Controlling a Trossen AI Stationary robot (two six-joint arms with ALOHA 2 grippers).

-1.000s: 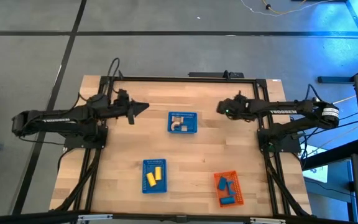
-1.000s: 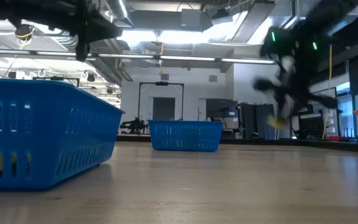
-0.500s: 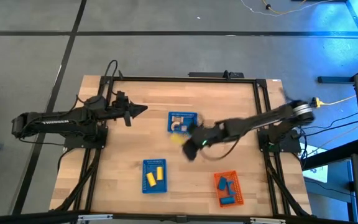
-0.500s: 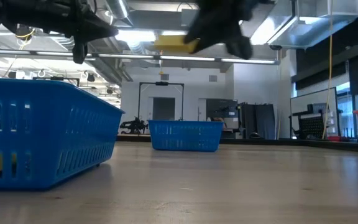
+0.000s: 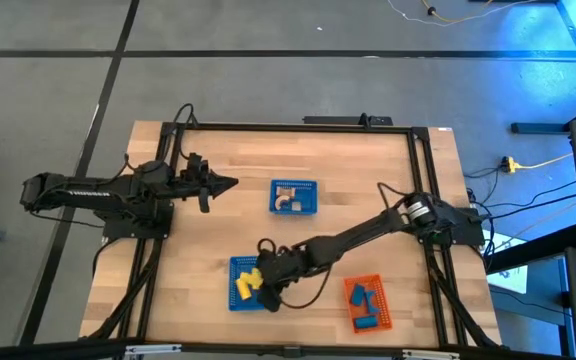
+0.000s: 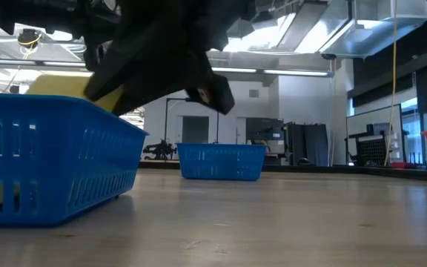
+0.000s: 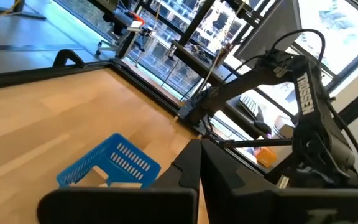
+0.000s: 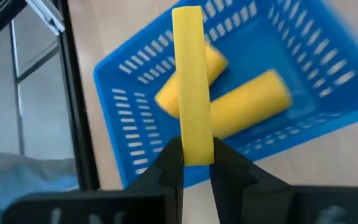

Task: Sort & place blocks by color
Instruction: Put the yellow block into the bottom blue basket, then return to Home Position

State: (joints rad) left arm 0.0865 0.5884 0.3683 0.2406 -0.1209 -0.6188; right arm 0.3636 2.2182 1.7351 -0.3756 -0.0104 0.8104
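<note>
Right tool (image 8: 193, 163), now over basket (image 8: 303, 68)

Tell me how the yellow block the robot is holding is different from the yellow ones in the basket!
The held yellow bar is flat-sided and gripped above the blue basket by the right gripper; the yellow cylinders are round and lie inside it. Same yellow colour.

The right gripper (image 5: 264, 283), clamped on a yellow bar (image 8: 191, 87), has swung from the table's far right side across the middle to above the blue basket (image 5: 234, 297) at the near edge, holding two yellow cylinders (image 8: 247, 106)
</note>
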